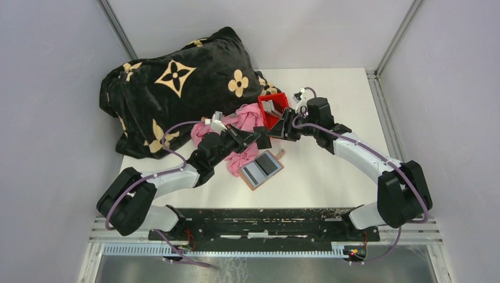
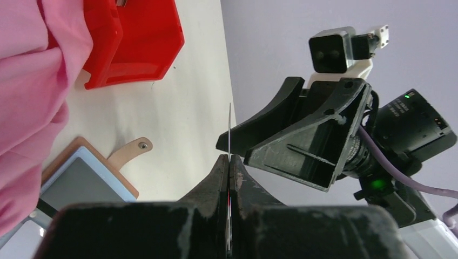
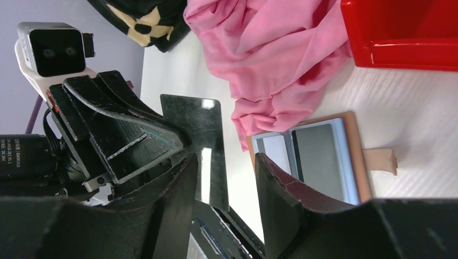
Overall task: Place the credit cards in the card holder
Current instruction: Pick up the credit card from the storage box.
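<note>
Right wrist | left pincer clamped on dark card | right pincer apart, straddling it | motor label: DAMIAO

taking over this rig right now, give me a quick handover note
left gripper: shut on the dark card, held on edge above the table.
right gripper: open, jaws either side of that card, not gripping.
card holder: open on the table, light blue and grey cards in it.
red bin: more cards inside.
done: some cards in the holder. left: dark card, then the bin's cards.
</note>
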